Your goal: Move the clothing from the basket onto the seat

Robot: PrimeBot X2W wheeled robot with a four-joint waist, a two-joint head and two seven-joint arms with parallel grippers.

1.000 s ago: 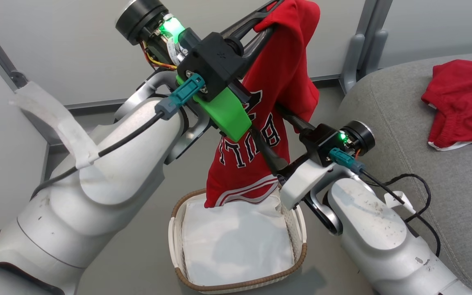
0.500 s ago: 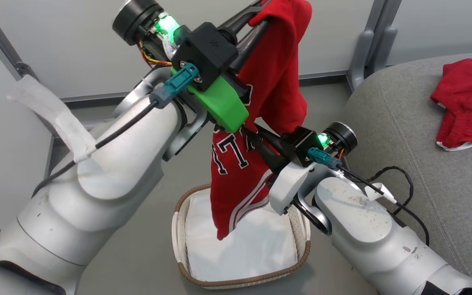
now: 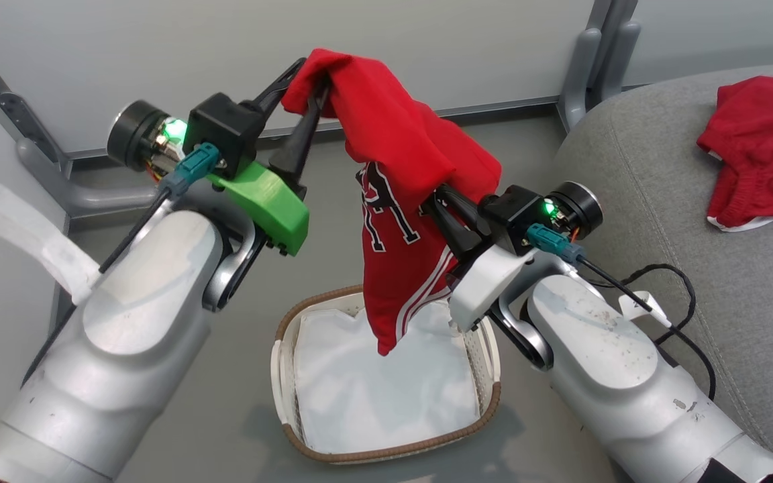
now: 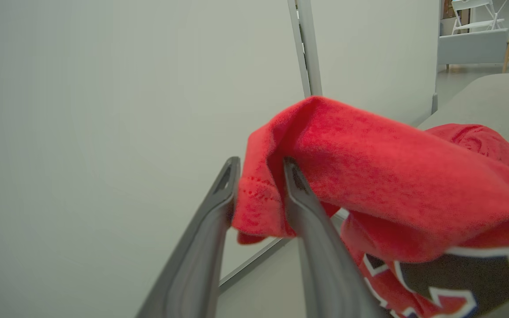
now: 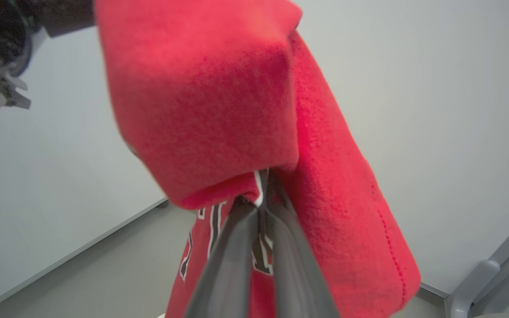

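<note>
The left gripper (image 3: 313, 74) is opening, about half open, at a top hem fold of the red jersey (image 3: 400, 261); in its wrist view the cloth bulges out between both fingers. The right gripper (image 5: 261, 196) is closed nearly flat on a fold with white trim, lower down the same garment. Between the two grippers the jersey runs from 11 o'clock down to 5 o'clock in the head view. The rest of it hangs to 6 o'clock, its lowest corner over the white liner sheet (image 3: 373, 396) in the laundry basket (image 3: 393, 456).

The sofa seat (image 3: 661, 221) lies at 3 o'clock from the held jersey, beside the right arm, which is the nearer one. I judge that the carry goes sideways that way. Red shorts (image 3: 762, 147) already lie on the cushion at about 2 o'clock.

Whether the hanging corner is clear of the liner or brushing it cannot be told. The right fingertips are buried in folds in the head view, the dark lettering is creased and only partly readable, and the seat and shorts are cut off at the right edge.
</note>
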